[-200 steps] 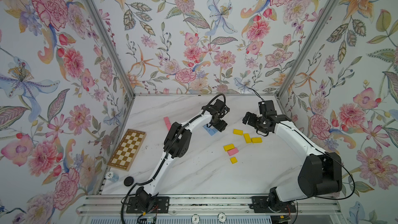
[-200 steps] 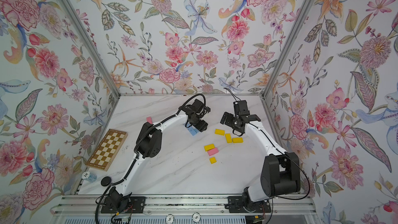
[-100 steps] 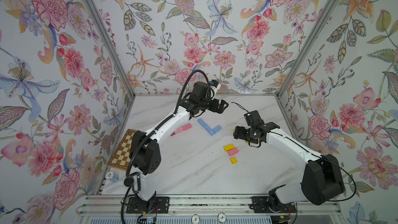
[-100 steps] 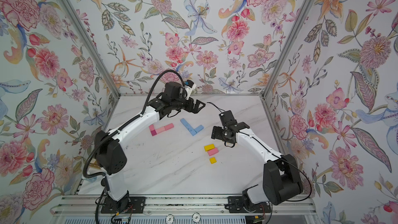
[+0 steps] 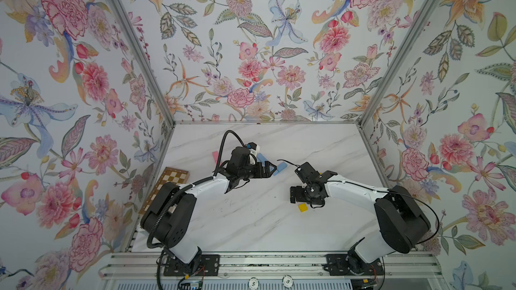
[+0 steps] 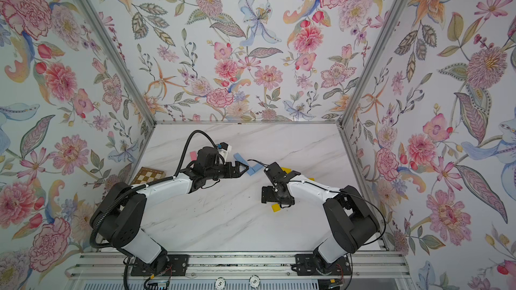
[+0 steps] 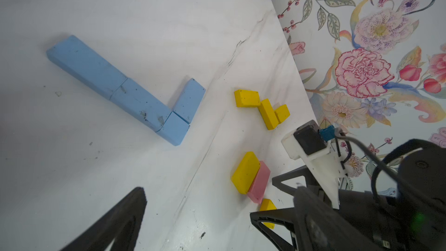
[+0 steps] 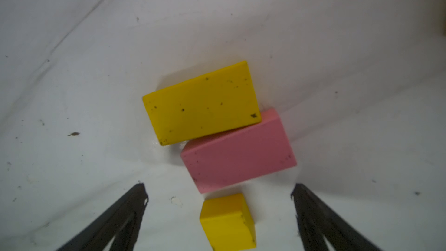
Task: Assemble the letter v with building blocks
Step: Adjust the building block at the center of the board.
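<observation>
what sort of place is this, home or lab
Probably a robot test cell: two robot arms bolted to a metal rail, a marble-look tabletop, floral-papered wall panels boxing it in.

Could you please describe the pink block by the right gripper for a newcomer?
On the marble table, look ahead of the right gripper. The pink block lies flat between a long yellow block, which it touches, and a small yellow block; it is the only pink one there.
</observation>
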Robot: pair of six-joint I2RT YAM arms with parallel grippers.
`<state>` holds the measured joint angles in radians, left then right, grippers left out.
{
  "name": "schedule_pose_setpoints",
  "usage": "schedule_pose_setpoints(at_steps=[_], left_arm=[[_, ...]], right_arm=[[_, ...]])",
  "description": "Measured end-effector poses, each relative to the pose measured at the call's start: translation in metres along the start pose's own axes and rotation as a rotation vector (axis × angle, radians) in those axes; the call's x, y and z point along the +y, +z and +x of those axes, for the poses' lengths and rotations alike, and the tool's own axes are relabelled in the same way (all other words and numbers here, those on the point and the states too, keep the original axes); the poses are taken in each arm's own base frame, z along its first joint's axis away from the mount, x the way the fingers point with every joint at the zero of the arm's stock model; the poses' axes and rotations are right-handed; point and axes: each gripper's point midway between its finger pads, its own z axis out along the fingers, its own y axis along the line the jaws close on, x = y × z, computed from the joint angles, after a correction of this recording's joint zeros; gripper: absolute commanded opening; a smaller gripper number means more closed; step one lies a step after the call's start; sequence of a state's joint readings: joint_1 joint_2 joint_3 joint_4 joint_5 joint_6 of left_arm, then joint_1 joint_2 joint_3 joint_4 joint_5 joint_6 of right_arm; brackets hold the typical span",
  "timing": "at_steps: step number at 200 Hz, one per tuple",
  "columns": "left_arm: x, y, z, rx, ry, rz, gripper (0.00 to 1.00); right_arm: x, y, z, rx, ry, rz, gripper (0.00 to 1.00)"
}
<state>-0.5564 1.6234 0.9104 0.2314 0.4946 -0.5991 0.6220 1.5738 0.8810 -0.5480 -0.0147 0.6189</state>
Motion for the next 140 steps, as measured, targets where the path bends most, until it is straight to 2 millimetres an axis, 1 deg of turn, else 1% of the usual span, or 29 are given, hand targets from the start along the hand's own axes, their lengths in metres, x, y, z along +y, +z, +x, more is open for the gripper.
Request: schedule_pose_setpoints(at_steps=[13, 28, 42, 62, 78, 92, 118, 128, 140], left_arm=[[-0.007, 0.0, -0.01, -0.038, -0.002, 0.026, 0.99], [-0.011, -0.001, -0.015, -0.061, -0.002, 0.042, 0.99], [-0.013, -0.001, -0.018, -0.071, -0.003, 0.05, 0.99], [-0.014, -0.001, -0.019, -0.077, -0.005, 0.055, 0.99], [-0.014, -0.001, -0.02, -0.079, -0.006, 0.056, 0.99], [-0.014, -0.002, -0.02, -0.08, -0.005, 0.056, 0.99], [-0.016, -0.003, -0.021, -0.084, -0.003, 0.06, 0.99], [-0.017, -0.003, -0.021, -0.084, -0.002, 0.061, 0.99], [-0.017, -0.003, -0.021, -0.084, -0.002, 0.061, 0.99]], right_arm=[[-0.003, 0.002, -0.003, -0.002, 0.019, 0.002, 0.93], [-0.009, 0.004, -0.008, -0.012, 0.054, 0.004, 0.92], [-0.014, 0.005, -0.013, -0.02, 0.08, 0.004, 0.91], [-0.024, 0.005, -0.022, -0.035, 0.127, 0.003, 0.86], [-0.038, 0.004, -0.03, -0.057, 0.18, 0.004, 0.82], [-0.057, 0.002, -0.035, -0.08, 0.241, 0.012, 0.8], [-0.093, -0.005, -0.031, -0.091, 0.327, 0.067, 0.79], [-0.1, -0.009, -0.028, -0.091, 0.338, 0.082, 0.79], [-0.099, -0.016, -0.027, -0.101, 0.331, 0.082, 0.8]])
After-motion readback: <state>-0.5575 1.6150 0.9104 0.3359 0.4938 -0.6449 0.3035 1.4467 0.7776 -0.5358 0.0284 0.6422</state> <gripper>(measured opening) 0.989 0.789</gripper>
